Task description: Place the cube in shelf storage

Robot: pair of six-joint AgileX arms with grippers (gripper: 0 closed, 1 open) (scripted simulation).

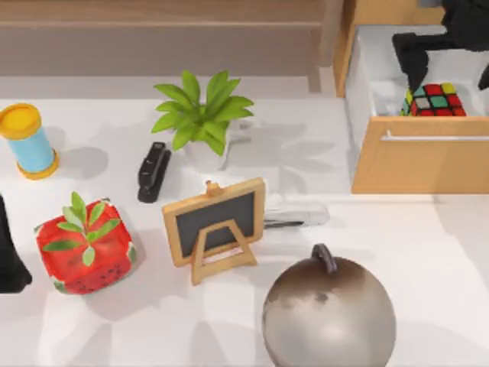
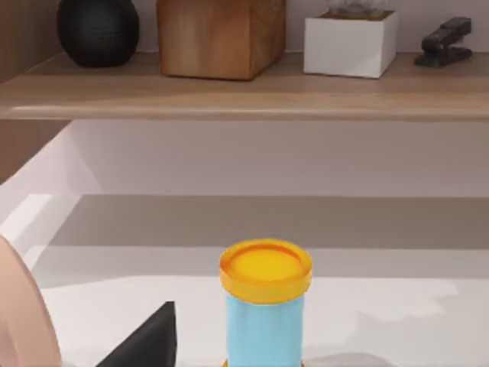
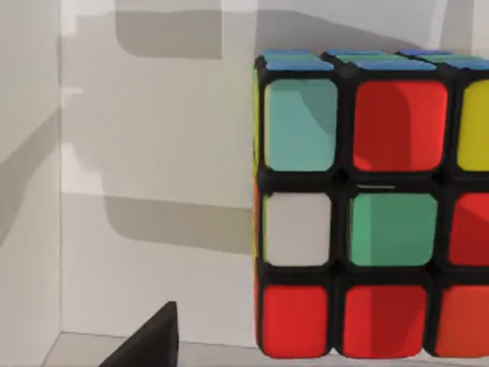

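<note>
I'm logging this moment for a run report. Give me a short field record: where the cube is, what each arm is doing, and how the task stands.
cube: Rubik's cube lies inside the open white drawer of the wooden cabinet, top view's right
shelf storage: long light-wood shelf along the back; cube is not in it
right claw: above the drawer, over the cube; grip cannot be judged
left arm: parked at the table's left edge
left wrist view: faces the blue spool with yellow cap
task state: cube in drawer, not shelf

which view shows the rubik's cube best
The right wrist view: the Rubik's cube is close up, its stickers plain against white drawer walls. The top view shows the same cube small, inside the open drawer under the right gripper. The left wrist view faces the shelf.
</note>
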